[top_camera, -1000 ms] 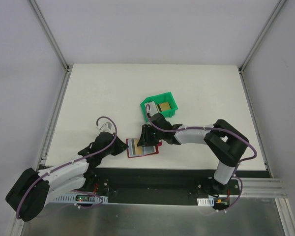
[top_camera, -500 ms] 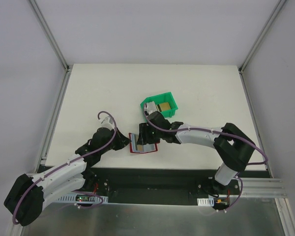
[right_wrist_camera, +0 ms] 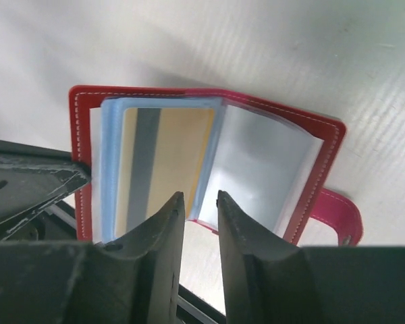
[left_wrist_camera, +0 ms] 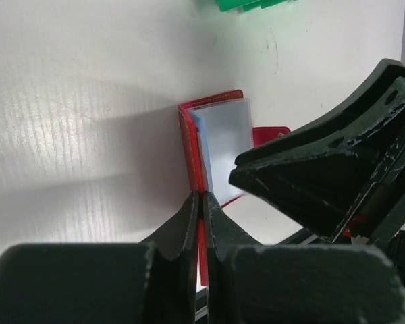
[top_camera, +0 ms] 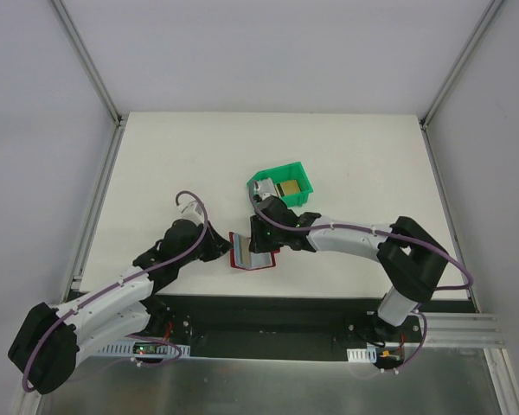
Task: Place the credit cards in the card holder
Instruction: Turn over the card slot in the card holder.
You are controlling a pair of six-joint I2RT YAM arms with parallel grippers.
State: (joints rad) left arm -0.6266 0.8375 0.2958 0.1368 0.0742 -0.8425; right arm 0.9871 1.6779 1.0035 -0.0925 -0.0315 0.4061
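Observation:
The dark red card holder [top_camera: 253, 252] lies open near the table's front edge, and its left cover is lifted. My left gripper [left_wrist_camera: 202, 199] is shut on that red cover's edge. The pale blue-grey pockets [left_wrist_camera: 224, 131] stand up beside it. In the right wrist view a golden-yellow credit card [right_wrist_camera: 179, 148] with a grey stripe sits inside a left pocket of the card holder [right_wrist_camera: 327, 158]. My right gripper [right_wrist_camera: 200, 197] hovers over the holder's near edge, open a little, with that edge and the table showing between its fingers. Another golden credit card [top_camera: 288, 188] lies in the bin.
A green plastic bin [top_camera: 268, 181] stands just behind the holder, close to the right arm's wrist. The holder's snap tab [right_wrist_camera: 339, 217] sticks out on its right side. The table's front edge and the black base rail [top_camera: 268, 311] run close below.
The left gripper moved forward and right, raising the holder's left cover and shifting the holder slightly back. The right gripper drew back over the holder, its fingers widening and then narrowing again.

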